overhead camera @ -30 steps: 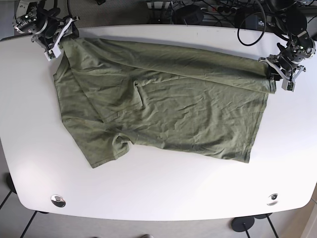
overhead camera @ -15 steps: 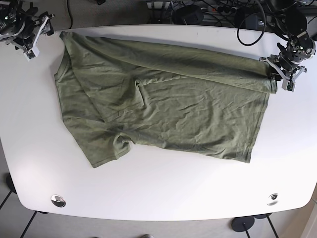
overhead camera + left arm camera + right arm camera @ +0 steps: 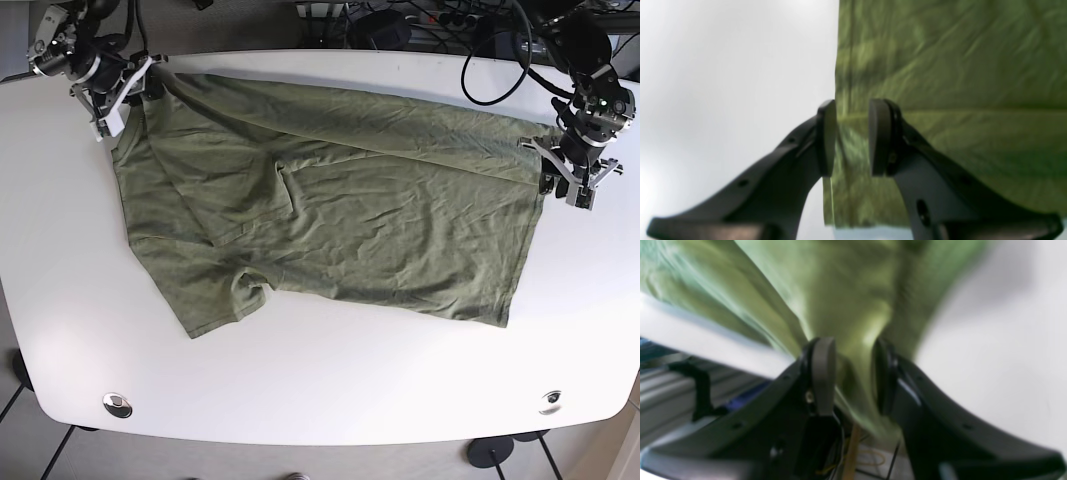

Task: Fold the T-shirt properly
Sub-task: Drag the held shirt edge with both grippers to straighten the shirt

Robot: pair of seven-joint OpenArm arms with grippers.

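Base view: T-shirt (image 3: 340, 200) lies spread on the white table (image 3: 320, 380), far edge doubled over. Our right gripper (image 3: 118, 88) sits at its far-left corner, left gripper (image 3: 562, 165) at the right hem.

Left wrist: jaws parted w/ hem between, not pinched.

Right wrist: blurred; cloth bunched between the jaws, can't tell if clamped.

Risk: uneven grips, so one corner slips & the fold skews.

Setting: robotics lab; white table (image 3: 330, 390) on black feet
Clutter: black cables (image 3: 420, 20) behind; tiled floor (image 3: 15, 405)
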